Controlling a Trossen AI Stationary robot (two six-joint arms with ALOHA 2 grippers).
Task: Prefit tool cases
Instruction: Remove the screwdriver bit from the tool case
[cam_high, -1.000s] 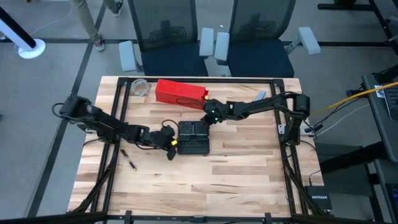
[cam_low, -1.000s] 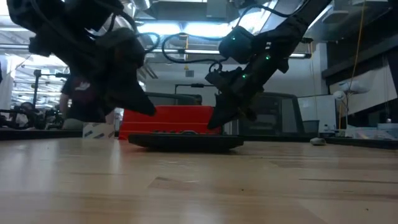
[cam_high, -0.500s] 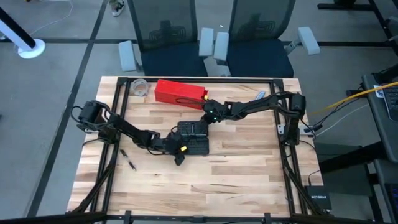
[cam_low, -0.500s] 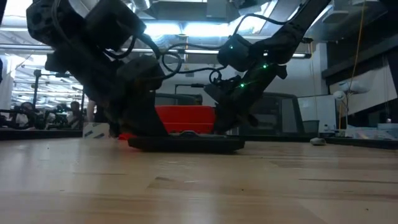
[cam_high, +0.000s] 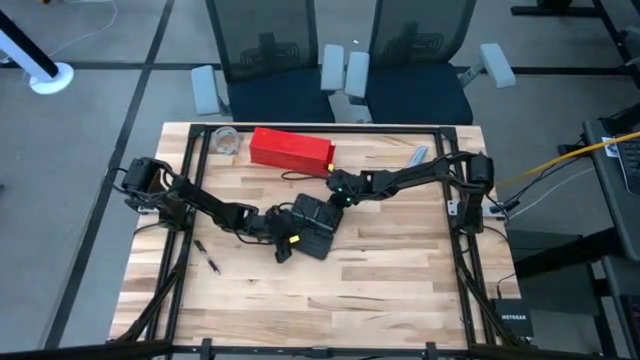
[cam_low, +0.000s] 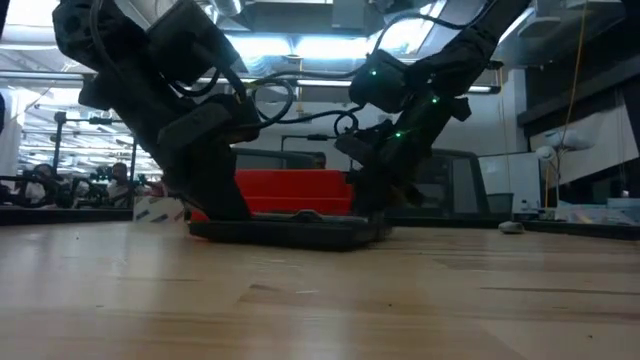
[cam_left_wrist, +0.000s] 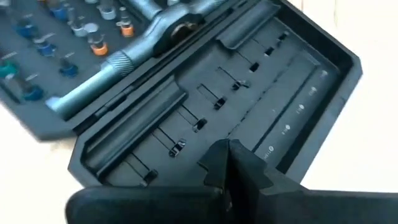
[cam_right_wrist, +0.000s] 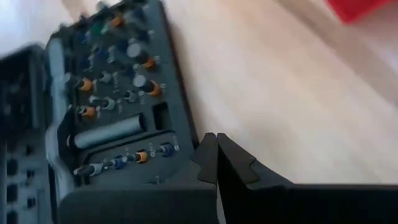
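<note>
wooden desk (cam_high: 380, 260) in an open workshop. tool case (cam_high: 312, 222) lies open mid-desk, near the red box (cam_high: 290, 148). left gripper (cam_high: 283, 240) at its near-left edge, right gripper (cam_high: 335, 195) at its far-right edge, both jaws pressed together. risk: opposed pushes spin or skid the case. only the wrist views show the sockets inside.
</note>
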